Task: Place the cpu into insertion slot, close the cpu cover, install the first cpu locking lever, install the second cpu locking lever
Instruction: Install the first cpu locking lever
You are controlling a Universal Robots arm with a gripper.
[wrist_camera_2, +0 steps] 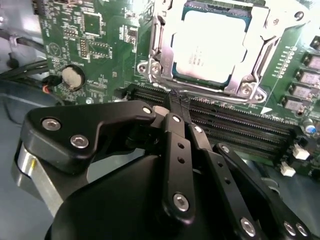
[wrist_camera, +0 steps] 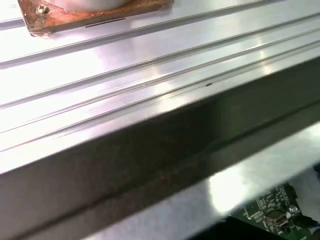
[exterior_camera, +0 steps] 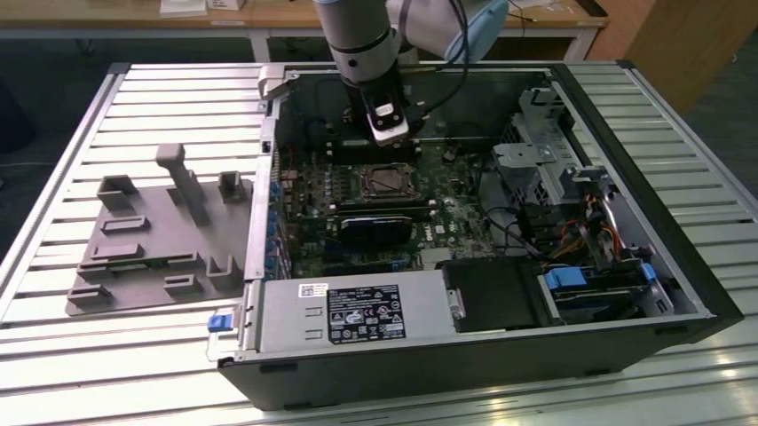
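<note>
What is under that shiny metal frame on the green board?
The cpu sits under the cpu cover, its silver top showing through the square hole. Its edges and the insertion slot below are covered.

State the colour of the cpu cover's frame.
Silver metal; the cpu cover shows best in the second wrist view.

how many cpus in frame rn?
1. The cpu sits in the insertion slot on the green board, framed by the cpu cover, just beyond the tool tip in the second wrist view. The arm hides some of the case, so another could be hidden.
</note>
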